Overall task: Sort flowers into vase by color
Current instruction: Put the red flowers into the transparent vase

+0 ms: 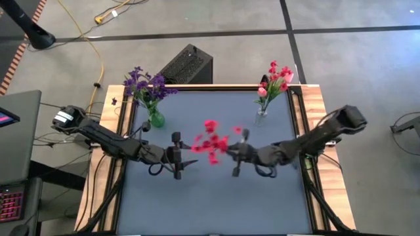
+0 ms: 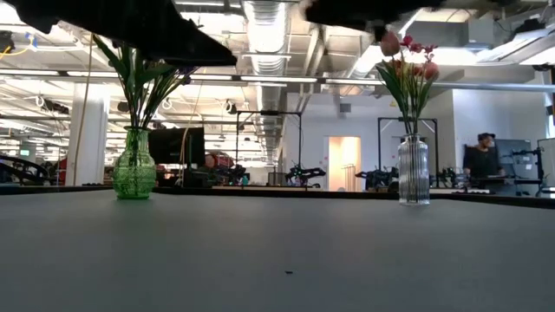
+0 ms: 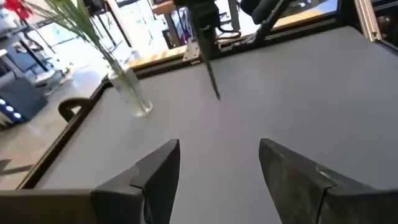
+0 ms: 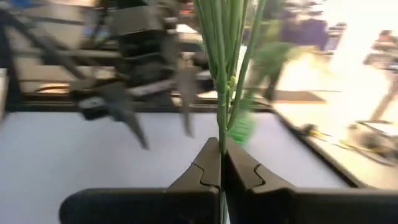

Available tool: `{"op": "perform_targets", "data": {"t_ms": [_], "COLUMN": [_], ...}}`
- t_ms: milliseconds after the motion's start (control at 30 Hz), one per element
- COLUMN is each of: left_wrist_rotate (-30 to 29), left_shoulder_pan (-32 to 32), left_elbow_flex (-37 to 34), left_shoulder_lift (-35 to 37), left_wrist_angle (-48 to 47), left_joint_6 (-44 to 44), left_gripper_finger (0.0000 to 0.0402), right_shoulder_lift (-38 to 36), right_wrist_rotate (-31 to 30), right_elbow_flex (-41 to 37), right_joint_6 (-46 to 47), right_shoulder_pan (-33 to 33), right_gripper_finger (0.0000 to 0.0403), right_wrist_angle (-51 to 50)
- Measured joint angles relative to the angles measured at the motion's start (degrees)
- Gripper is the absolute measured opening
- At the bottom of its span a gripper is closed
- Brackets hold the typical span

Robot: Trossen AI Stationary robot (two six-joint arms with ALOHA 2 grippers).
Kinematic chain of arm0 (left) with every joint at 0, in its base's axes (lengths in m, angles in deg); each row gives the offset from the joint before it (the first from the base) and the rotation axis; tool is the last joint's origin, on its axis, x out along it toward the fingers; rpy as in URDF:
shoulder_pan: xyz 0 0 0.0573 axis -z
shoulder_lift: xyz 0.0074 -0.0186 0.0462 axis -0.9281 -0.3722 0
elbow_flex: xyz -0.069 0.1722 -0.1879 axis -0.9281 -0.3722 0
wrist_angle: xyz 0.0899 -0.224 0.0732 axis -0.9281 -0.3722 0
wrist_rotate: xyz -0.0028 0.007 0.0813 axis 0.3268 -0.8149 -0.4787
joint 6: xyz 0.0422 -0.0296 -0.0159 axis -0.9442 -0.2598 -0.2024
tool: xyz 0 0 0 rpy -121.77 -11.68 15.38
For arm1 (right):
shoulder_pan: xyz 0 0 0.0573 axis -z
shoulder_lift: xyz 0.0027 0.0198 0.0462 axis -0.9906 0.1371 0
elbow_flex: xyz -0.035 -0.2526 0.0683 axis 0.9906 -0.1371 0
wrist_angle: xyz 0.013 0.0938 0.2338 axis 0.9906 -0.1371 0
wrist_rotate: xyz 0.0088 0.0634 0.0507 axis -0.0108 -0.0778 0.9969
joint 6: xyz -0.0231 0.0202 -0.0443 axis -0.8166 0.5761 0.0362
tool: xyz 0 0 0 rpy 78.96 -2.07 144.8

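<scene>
High view, centre: I see the two arms meet over the middle of the grey table [image 1: 210, 203], with the spray of red blossoms [image 1: 211, 143] held up between them.
High view, left arm: my left gripper [image 1: 178, 156] sits just left of the red spray, fingers spread, gripping nothing.
High view, right arm: my right gripper [image 1: 240, 155] sits just right of the blossoms, pinched on the spray's stem.
High view, far left: the green vase [image 1: 156, 118] holds the purple flowers [image 1: 147, 84].
High view, far right: the clear vase [image 1: 261, 116] holds pink tulips and red blossoms together [image 1: 275, 79].
Low view: green vase on the left and ribbed clear vase on the right stand upright and well apart on the table; dark arm shapes cross the upper edge; a person [image 2: 477, 161] stands in the room beyond, at the right.
Left wrist view: the fingers [image 3: 163, 174] stand wide apart over bare table; the clear vase stands near the table's edge.
Right wrist view: the fingers [image 4: 202, 171] are pressed together on a bundle of green stems [image 4: 222, 56] rising straight up; the other arm's gripper shows blurred beyond.
</scene>
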Motion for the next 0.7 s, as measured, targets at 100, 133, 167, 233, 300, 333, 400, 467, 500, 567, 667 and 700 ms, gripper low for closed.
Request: {"op": "perform_targets", "data": {"t_ms": [100, 133, 167, 233, 300, 333, 400, 467, 500, 567, 667, 700], "left_wrist_rotate": [0.06, 0.07, 0.07, 0.07, 0.09, 0.09, 0.07, 0.04, -0.17, -0.64, -0.86, -0.87], "left_shoulder_pan": [0.00, 0.00, 0.00, -0.04, -0.25, -0.28, -0.28, -0.28, -0.28, -0.31, -0.76, -1.01], "left_elbow_flex": [0.00, 0.00, 0.00, 0.00, 0.00, 0.00, 0.00, 0.00, 0.00, 0.00, 0.00, 0.00], "left_shoulder_lift": [-0.03, -0.03, -0.03, -0.03, -0.04, -0.05, -0.05, -0.05, -0.05, -0.05, -0.05, -0.05], "left_wrist_angle": [-0.56, -0.54, -0.51, -0.15, -0.18, -0.17, -0.13, -0.17, -0.16, -0.14, -0.14, -0.18], "left_joint_6": [0.42, 0.40, 0.38, 0.38, 0.38, 0.38, 0.38, 0.42, 0.42, 0.42, 0.54, 0.78], "left_gripper_finger": [0.0209, 0.0209, 0.0209, 0.0209, 0.0209, 0.0209, 0.0209, 0.0209, 0.0209, 0.0209, 0.0210, 0.0210], "right_shoulder_lift": [-5.96, -7.65, -9.27, -12.13, -14.89, -16.02, -18.49, -20.57, -21.57, -23.28, -25.21, -25.74], "right_wrist_rotate": [-8.43, -11.39, -13.85, -17.15, -18.18, -18.37, -18.19, -17.48, -17.14, -16.17, -13.51, -12.66], "right_elbow_flex": [-6.57, -8.71, -10.77, -14.57, -17.68, -18.70, -20.26, -21.27, -21.66, -21.88, -21.86, -21.84], "right_joint_6": [0.40, 0.49, 0.45, -0.56, -2.99, -4.53, -8.95, -12.96, -14.20, -16.22, -19.07, -19.93], "right_shoulder_pan": [-1.52, -1.55, -1.35, -0.29, 1.48, 2.50, 4.93, 7.43, 8.61, 10.95, 13.80, 14.58], "right_gripper_finger": [0.0025, 0.0025, 0.0025, 0.0025, 0.0025, 0.0025, 0.0025, 0.0025, 0.0025, 0.0025, 0.0025, 0.0025], "right_wrist_angle": [1.96, 3.30, 4.23, 6.33, 8.88, 9.69, 10.75, 10.62, 10.59, 9.62, 8.81, 8.70]}}
